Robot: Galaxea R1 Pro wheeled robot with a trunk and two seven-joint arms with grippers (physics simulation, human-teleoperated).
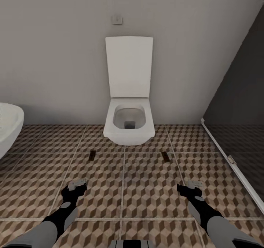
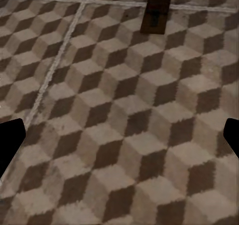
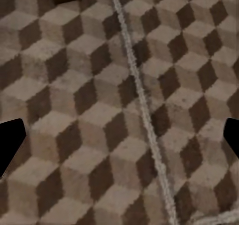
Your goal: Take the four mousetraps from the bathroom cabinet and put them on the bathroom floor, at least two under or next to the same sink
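Over the bathroom floor [image 1: 146,189], both arms reach forward and down, side by side and well apart, wrists level with each other. The left gripper [image 1: 77,185] hangs above the cube-patterned tiles with its jaws spread wide and nothing between them; the right gripper [image 1: 195,184] mirrors it, jaws equally wide and empty. Two mousetraps lie flat on the tiles ahead: the left mousetrap [image 1: 92,154] beyond the left gripper, the right mousetrap [image 1: 165,155] beyond the right one, each near a front corner of the white toilet [image 1: 129,125]. A white basin edge [image 1: 9,125] borders the far left, and a dark glass partition [image 1: 238,105] with a pale sill closes the right. Open tile lies between the grippers and the traps
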